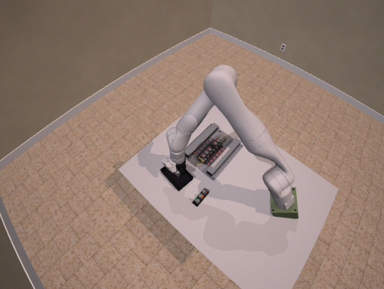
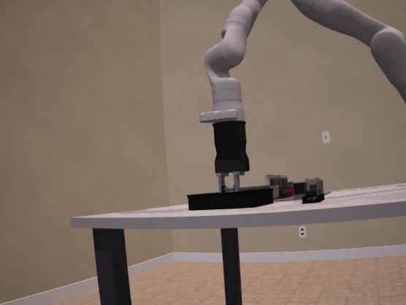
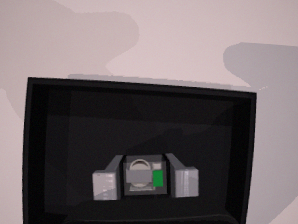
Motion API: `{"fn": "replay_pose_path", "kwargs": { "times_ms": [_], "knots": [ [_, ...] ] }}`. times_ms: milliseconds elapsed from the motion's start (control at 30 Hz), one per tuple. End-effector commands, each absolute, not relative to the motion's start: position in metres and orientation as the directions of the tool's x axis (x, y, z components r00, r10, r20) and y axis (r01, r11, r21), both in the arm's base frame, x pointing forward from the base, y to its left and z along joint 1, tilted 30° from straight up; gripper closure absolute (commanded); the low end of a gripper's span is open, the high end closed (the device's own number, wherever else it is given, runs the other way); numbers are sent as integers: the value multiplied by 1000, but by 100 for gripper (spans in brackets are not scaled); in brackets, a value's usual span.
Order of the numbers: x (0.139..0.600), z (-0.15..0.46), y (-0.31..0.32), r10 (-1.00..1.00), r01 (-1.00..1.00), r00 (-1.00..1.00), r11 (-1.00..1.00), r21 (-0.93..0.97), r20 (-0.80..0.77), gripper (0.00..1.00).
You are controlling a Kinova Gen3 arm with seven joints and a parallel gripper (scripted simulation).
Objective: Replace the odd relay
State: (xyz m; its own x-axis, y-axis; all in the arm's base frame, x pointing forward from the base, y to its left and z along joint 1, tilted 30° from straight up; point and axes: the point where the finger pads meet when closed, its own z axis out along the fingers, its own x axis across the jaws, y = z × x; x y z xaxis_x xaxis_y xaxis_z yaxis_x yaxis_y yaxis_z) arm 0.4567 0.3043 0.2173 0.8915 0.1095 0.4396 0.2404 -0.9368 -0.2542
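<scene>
Inside the black tray (image 3: 40,156), at the worktop's far-left corner as you see it from the top cam, your gripper (image 3: 144,183) hangs w/ fingers pinching the pulled relay (image 3: 140,176) between them, one pad each side. You can read the relay's top in the wrist view: grey housing, round detail in the middle, green test button (image 3: 158,179) off-center to the right. Fingertips sit below the tray rim in the exterior view (image 2: 229,187); whether the relay touches the tray floor you can't tell, since the tray wall hides it.

Next out, toward the worktop's middle & nearer its front-left edge, you have the small spare holder (image 1: 201,197) w/ three relays in it, one button orange-red, another green; well apart from the tray.

Just beside the tray on the other side, further toward the worktop's far edge, sits the relay panel (image 1: 214,149): grey frame, row of relays w/ red buttons; detail too small to say which socket is vacant.

Furthest from the gripper, at the worktop's right corner, the arm (image 1: 238,110) stands on a green base plate (image 1: 294,214), elbow arched high over the panel.
</scene>
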Motion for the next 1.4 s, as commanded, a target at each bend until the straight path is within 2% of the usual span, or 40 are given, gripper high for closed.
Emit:
{"fn": "replay_pose_path", "kwargs": {
  "times_ms": [0,1367],
  "knots": [
    [452,210,314,119,252,896,-930,-267,428,100],
    [450,218,313,111,245,891,-933,-261,439,100]
  ]
}}
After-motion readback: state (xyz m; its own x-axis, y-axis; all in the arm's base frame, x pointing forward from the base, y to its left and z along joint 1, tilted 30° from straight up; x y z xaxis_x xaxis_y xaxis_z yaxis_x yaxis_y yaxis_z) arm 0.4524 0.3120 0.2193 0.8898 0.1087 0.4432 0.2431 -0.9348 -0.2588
